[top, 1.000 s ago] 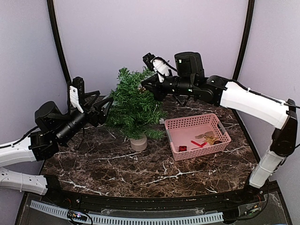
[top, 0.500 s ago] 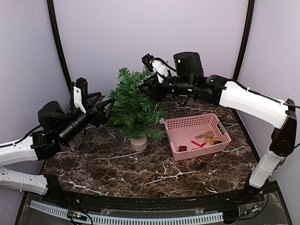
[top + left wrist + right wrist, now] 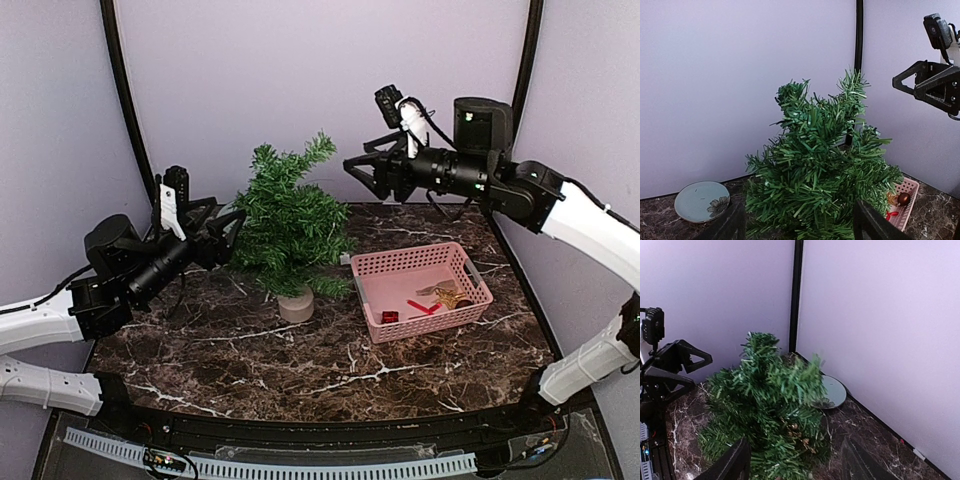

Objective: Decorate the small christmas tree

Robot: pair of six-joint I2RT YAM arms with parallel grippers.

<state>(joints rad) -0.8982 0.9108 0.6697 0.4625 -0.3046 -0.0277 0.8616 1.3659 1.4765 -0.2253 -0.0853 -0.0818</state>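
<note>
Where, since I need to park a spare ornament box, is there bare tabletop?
The widest bare stretch of the table is the front strip, bordered by its near edge, the small christmas tree and the pink basket. The gap between tree and basket is narrow. Behind the tree a plate crowds the back corner.

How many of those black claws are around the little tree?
2. The left black two-finger gripper is open left of the small green christmas tree; the right black two-finger gripper is open, raised right of its top, clear of it.
</note>
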